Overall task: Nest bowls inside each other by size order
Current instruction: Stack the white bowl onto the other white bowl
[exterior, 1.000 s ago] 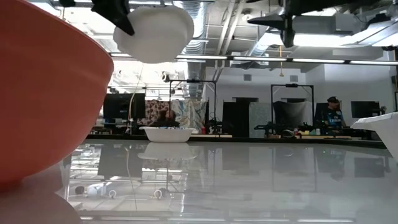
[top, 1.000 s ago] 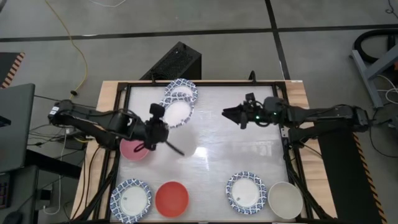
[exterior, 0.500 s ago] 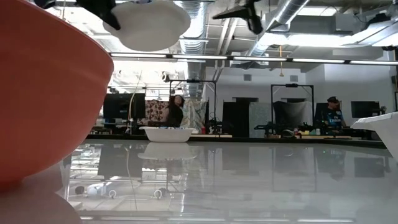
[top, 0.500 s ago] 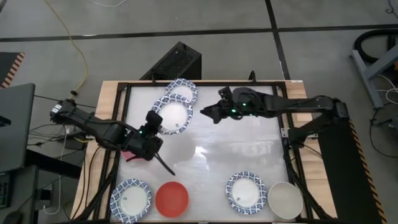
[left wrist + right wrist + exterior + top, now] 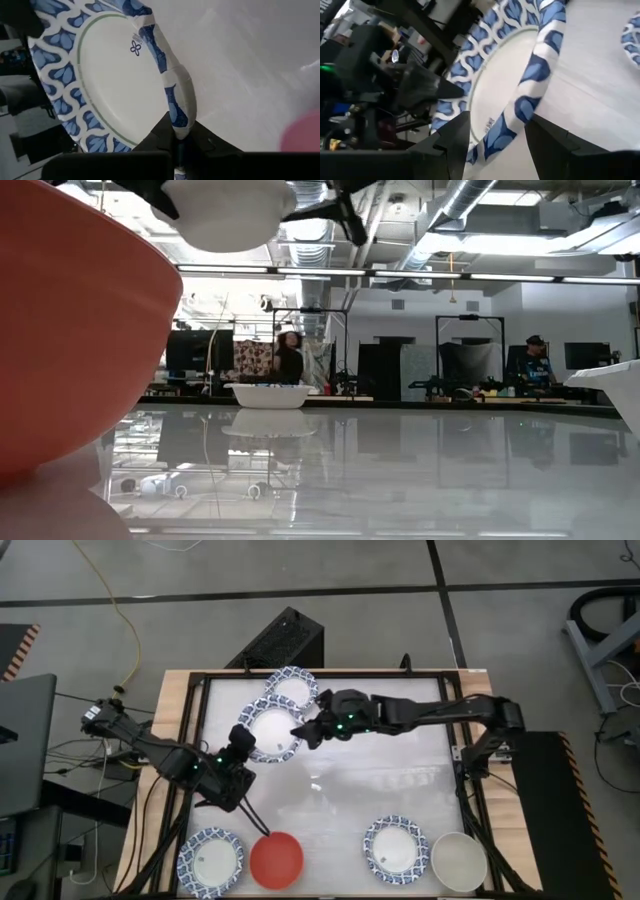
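My left gripper (image 5: 246, 738) is shut on a blue-and-white patterned bowl (image 5: 273, 729) and holds it up over the table's far left part. In the low view its white underside (image 5: 226, 210) shows high up. My right gripper (image 5: 301, 732) is open. Its two fingers stand on either side of this bowl's opposite rim (image 5: 522, 112); I see no touch. A second patterned bowl (image 5: 291, 687) rests on the table at the far edge. A patch of pink (image 5: 302, 136) shows past the held bowl. My left gripper pinches the patterned bowl's rim (image 5: 179, 120) between its two fingers, one on the inner face and one under the rim, coming from the table's left side and slanting down. The rim is creased where the fingers are. The bowl is lifted clear and tilted.
Along the near edge stand a patterned bowl (image 5: 211, 862), a red bowl (image 5: 276, 860), another patterned bowl (image 5: 397, 848) and a cream bowl (image 5: 459, 861). The table's middle (image 5: 370, 780) is bare. People move in the room behind.
My right gripper has travelled toward the table's left edge, up to the held bowl, staying open. My left arm has swung toward the near edge and its wrist has rolled, tipping the bowl, which stays lifted and has shifted slightly left. The arm now covers the pink bowl from above.
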You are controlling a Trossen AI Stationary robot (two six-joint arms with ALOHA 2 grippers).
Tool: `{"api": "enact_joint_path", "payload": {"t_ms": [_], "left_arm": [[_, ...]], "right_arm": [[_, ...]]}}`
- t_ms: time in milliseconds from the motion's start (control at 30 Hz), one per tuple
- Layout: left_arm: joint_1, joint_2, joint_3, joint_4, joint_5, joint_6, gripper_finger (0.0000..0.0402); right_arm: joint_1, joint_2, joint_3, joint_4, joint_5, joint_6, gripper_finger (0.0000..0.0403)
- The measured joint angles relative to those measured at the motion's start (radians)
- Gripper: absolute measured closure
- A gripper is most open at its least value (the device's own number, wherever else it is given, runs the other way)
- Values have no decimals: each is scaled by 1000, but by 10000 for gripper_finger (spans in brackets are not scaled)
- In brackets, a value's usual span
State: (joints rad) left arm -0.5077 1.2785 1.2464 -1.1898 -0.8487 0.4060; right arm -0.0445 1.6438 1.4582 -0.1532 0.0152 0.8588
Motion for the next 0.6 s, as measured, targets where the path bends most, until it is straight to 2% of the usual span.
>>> {"api": "enact_joint_path", "payload": {"t_ms": [100, 200, 267, 400, 433, 600], "left_arm": [[-11, 0, 0, -23, 19, -19, 401], [-23, 0, -1, -34, 26, -38, 401], [-33, 0, -1, -32, 26, -44, 401], [-46, 0, -1, -21, 30, -42, 392], [-49, 0, -1, -20, 30, -43, 390], [-51, 0, -1, -16, 26, -108, 381]], "right_arm": [[8, 28, 25, -3, -7, 13, 197], [11, 30, 27, -4, -10, 32, 227], [12, 29, 28, -19, -11, 35, 266], [13, 30, 28, -37, -12, 25, 371], [16, 30, 28, -36, -12, 16, 385], [20, 30, 27, -36, -9, 13, 388]]}}
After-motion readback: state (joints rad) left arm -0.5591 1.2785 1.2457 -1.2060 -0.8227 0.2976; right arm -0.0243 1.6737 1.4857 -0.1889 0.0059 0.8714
